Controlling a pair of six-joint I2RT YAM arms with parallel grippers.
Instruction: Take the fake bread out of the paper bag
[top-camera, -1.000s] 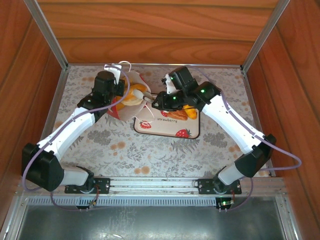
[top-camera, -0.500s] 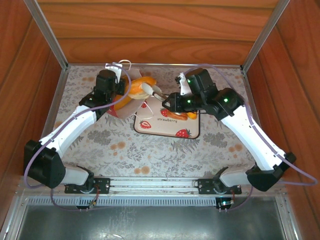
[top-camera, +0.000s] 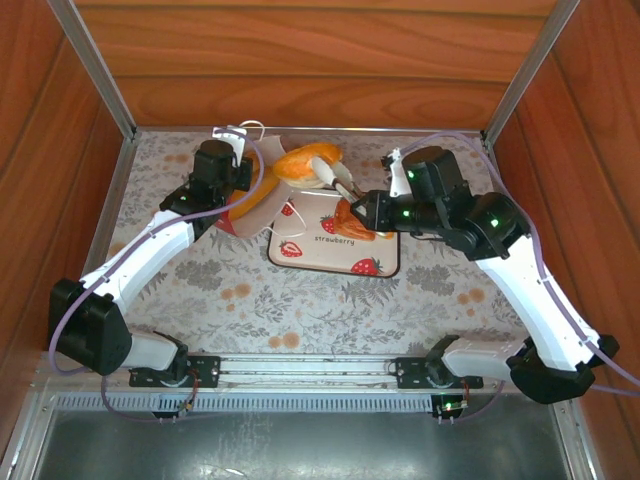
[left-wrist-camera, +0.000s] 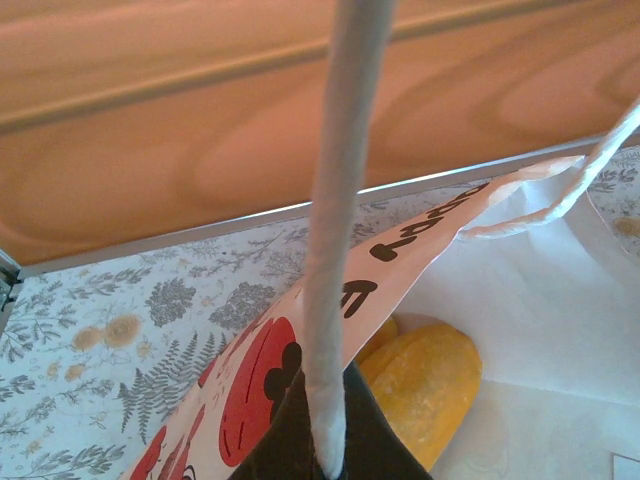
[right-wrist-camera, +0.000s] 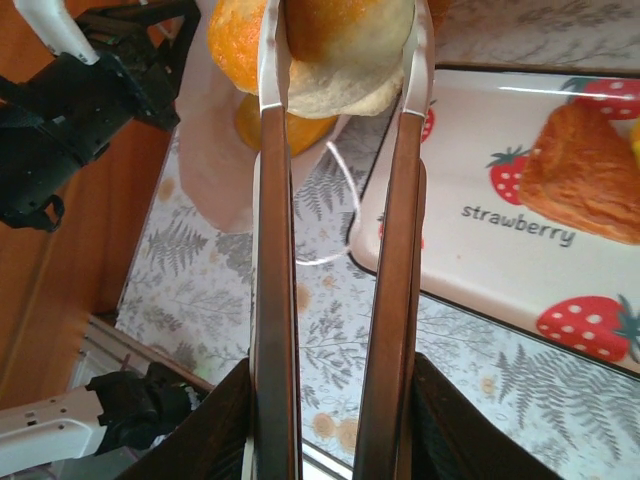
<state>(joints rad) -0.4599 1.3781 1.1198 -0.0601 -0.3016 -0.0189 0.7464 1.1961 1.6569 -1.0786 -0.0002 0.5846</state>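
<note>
Top view:
- The tray (top-camera: 330, 257) lies at mid-table.
- The bag (top-camera: 258, 200) is just left of the tray. It is tipped over, with its mouth turned toward the tray's far left corner.
- The left gripper (top-camera: 228, 170) is at the bag's far edge, left of the tray.
- The right gripper (top-camera: 328, 175) reaches across the tray's far edge. Its long fingers are clamped on the loaf (top-camera: 305, 162), which is outside the bag, just beyond the tray's far left corner.
- A brown pastry (top-camera: 355, 216) lies on the far part of the tray.

Left wrist view:
- The left gripper is pressed together on the bag's white cord (left-wrist-camera: 338, 250), which runs straight up from the jaws.
- A roll (left-wrist-camera: 428, 385) lies inside the bag, under the printed rim.

Right wrist view:
- The two fingers pinch the loaf from both sides. It is held off the table, left of the tray.
- A second orange piece (right-wrist-camera: 278, 125) sits in the bag mouth behind the loaf.
- The brown pastry rests on the tray beside the word "strawberry".
</note>
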